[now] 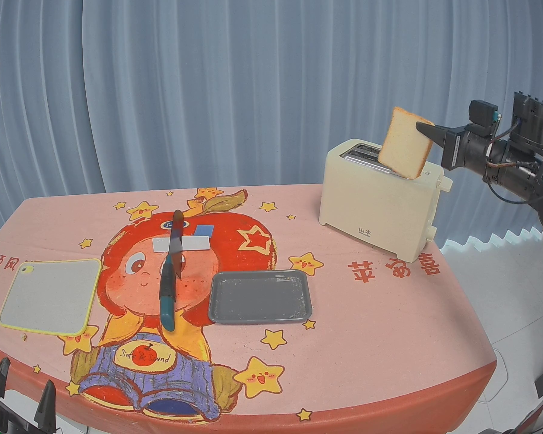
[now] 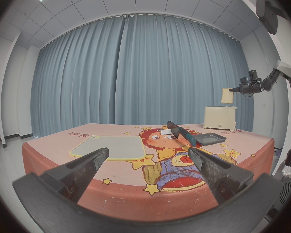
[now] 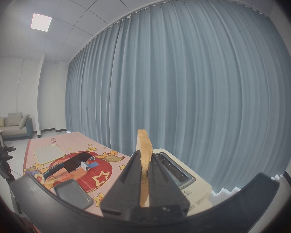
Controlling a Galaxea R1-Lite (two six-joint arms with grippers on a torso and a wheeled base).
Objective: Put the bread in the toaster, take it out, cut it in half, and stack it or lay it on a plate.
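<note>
Observer: step in hand?

Op: toaster stage, I judge. R gripper (image 1: 425, 129) clamped on edge of bread (image 1: 406, 143); slice tilted, low corner at slot (image 1: 365, 152) of toaster (image 1: 377, 203).

Observer: next?

Op: I need to square slice w/ slot, lower straight, then let go. R arm comes in level, above toaster. L gripper (image 2: 147, 151) jaws apart, low by near edge of table (image 1: 374, 333).

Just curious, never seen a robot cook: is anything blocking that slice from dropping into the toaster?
Nothing visible does. The bread, clamped in the right jaws, hangs tilted just above the toaster, whose slots look open, with only air between.
</note>
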